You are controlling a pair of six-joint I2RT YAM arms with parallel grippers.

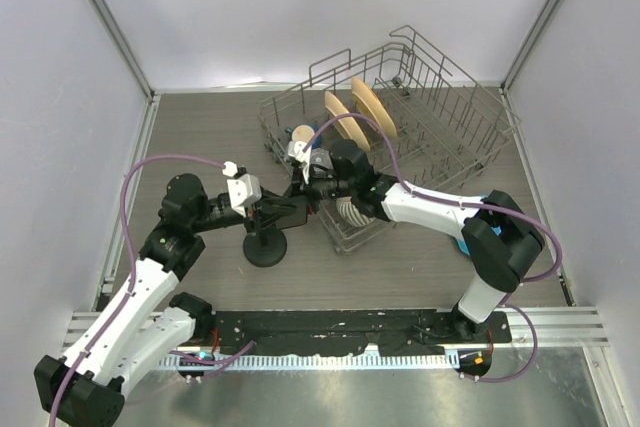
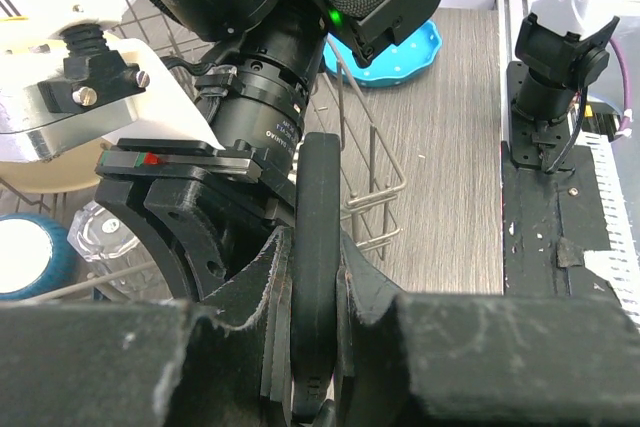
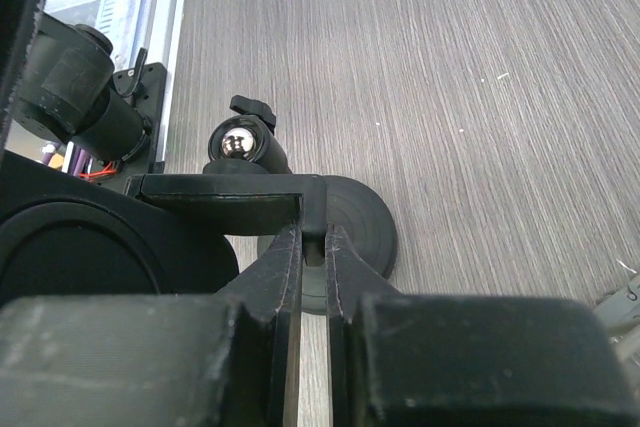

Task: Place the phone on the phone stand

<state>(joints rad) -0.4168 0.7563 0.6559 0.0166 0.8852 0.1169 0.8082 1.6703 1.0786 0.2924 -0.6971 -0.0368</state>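
- While the left claw pinches the phone edge-on, the right claw clamps the phone stand's holder arm.
- The phone stand rests on the bench, at six o'clock from the phone.

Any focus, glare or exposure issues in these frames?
Top external: even light, soft shadows, sharp. Left wrist: near fingers blurred, top-left highlights clipped. Right wrist: near fingers blurred too, glare spot on the ball joint of the phone stand, tabletop crisp.

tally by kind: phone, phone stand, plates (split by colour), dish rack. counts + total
thin black slab phone: 1
black disc-base phone stand: 1
tan plates, upright in the rack: 2
blue scalloped plate: 1
grey wire dish rack: 1
Total: 6
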